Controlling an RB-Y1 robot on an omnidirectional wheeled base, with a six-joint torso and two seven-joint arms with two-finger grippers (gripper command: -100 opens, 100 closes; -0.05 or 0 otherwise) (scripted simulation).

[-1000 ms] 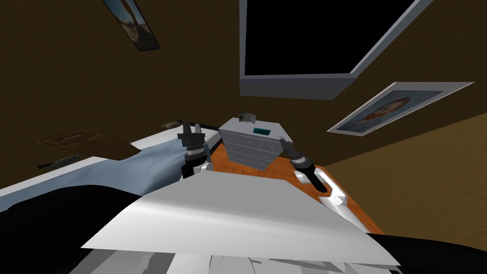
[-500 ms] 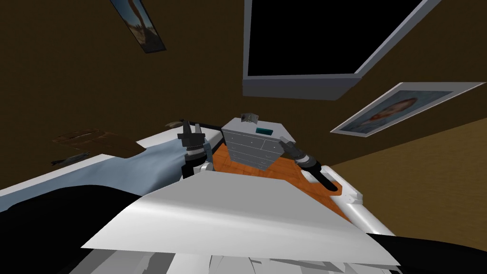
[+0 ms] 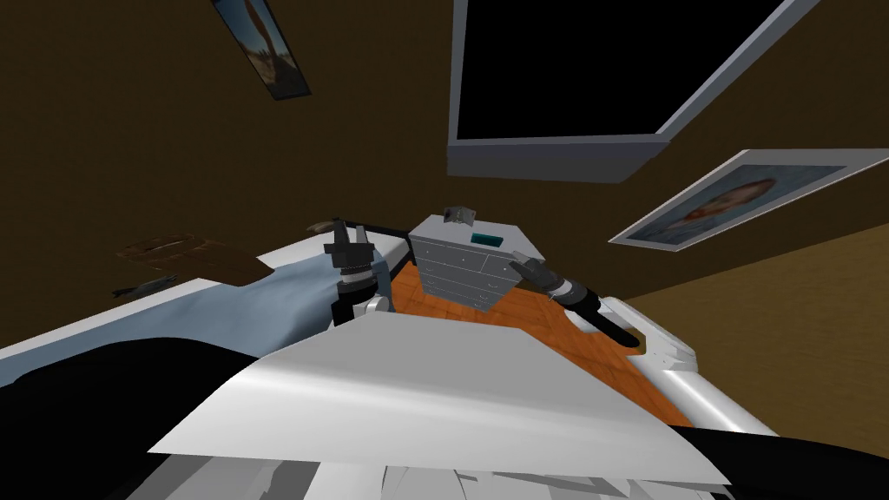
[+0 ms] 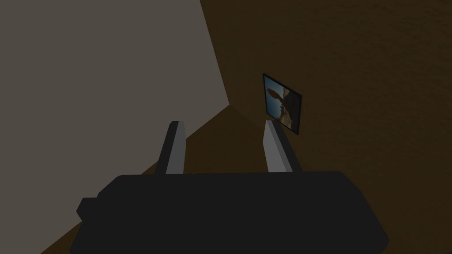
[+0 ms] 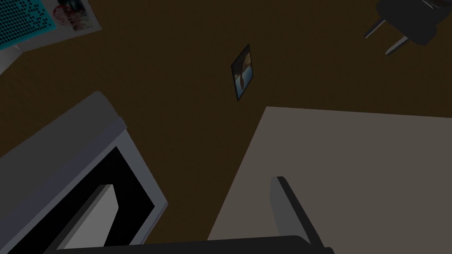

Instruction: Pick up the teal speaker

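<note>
The teal speaker [image 3: 487, 239] lies flat on top of the grey chest of drawers [image 3: 460, 276], toward the side nearer your right arm. In the right wrist view you get only a corner of it: a teal face with a dotted grille, cut off by the picture's edge. Just beside it there lies a pale surface with a red and pink print, too cropped to name. Behind the speaker, at the back of the chest's top, the head view shows a small grey object [image 3: 457, 214], tilted and too small to make out. You cannot tell whether it is the printed thing.

Your right pincer [image 3: 518, 258] is at the chest's corner, near the speaker but apart from it. Whether it touches the chest is not clear. Its fingers [image 5: 282, 207] stand wide with nothing between them — one shows plainly, the other is a paler blade against the black area of the window [image 3: 556, 161].

Your left pincer [image 4: 223, 125] points upward over the edge of the bed [image 3: 252, 304], on the chest's other side, also open and empty. The chest stands on an orange floor [image 3: 521, 314] — the bed's light blue cover runs off to the left.
</note>
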